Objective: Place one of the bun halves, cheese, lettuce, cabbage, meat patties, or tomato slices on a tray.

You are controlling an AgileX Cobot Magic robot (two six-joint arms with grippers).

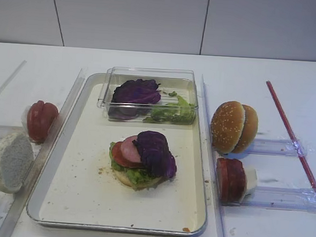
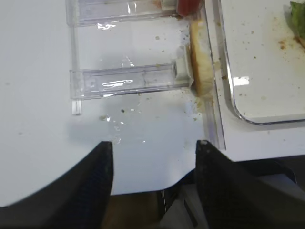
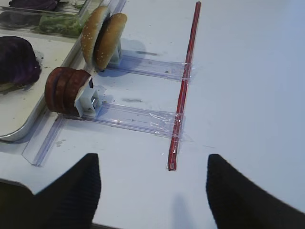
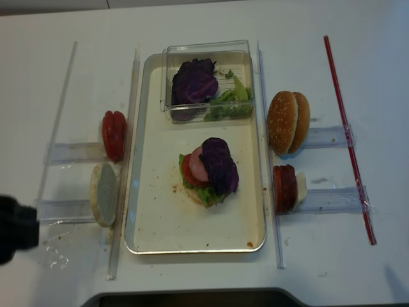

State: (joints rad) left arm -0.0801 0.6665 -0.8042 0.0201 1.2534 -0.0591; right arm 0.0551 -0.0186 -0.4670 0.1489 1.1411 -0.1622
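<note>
The white counter [image 1: 268,71] carries a large rectangular silver-rimmed metal tray [image 1: 67,199]. At the tray's middle lies a stack: pale bun base [image 1: 134,180], green lettuce [image 1: 138,174], red tomato slice [image 1: 119,155], pink meat slice [image 1: 129,148], purple cabbage leaf [image 1: 156,152]. A clear plastic box [image 1: 150,77] sits at the tray's far end. Right of the tray stand sesame bun halves [image 1: 232,127]. Left gripper [image 2: 155,145] and right gripper [image 3: 152,164]: jaws spread apart, holding nothing.

The tray [image 1: 85,162] floor lies bare in front of the stacked burger [image 1: 143,158] — open passage there. Behind it, the clear plastic box [image 1: 149,94] blocks the tray's far end.
</note>
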